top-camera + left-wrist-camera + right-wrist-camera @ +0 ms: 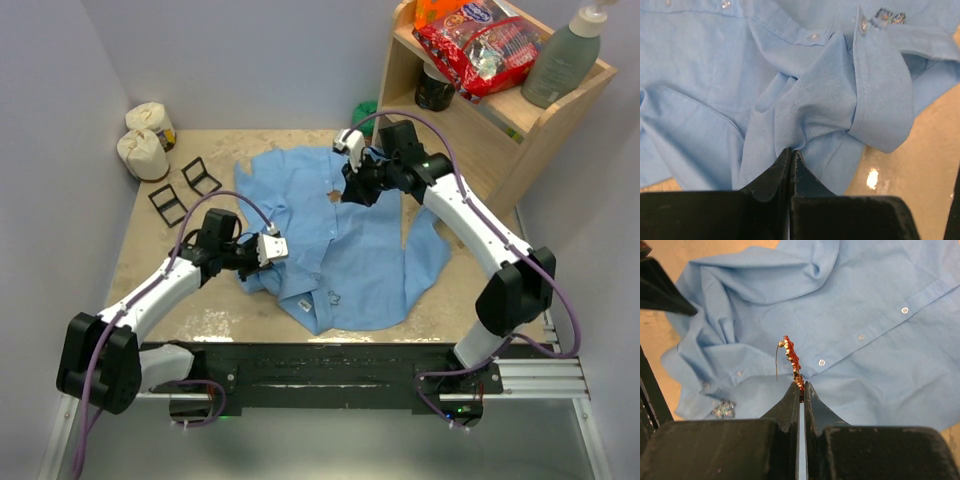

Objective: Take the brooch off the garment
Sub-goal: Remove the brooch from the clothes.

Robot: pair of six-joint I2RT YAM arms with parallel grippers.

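step: brooch (791,360) pinched edge-on in right claw (801,386), jaws closed on it; removal looks done.
brooch location: held well above the shirt (880,355), near the button row; its pin (777,362) hangs open. It looks fully free of the cloth.
left claw (791,151): closed on a shirt fold, anchoring the cloth.
next: likely pull up and away while left lets go of the shirt, then set it on the desk (130,250).
extra: silver brooch (722,409) sits at the shirt's edge, untouched.
pose: right arm reaches far over the shirt, claw angled down; left arm low, claw at the shirt's left edge.
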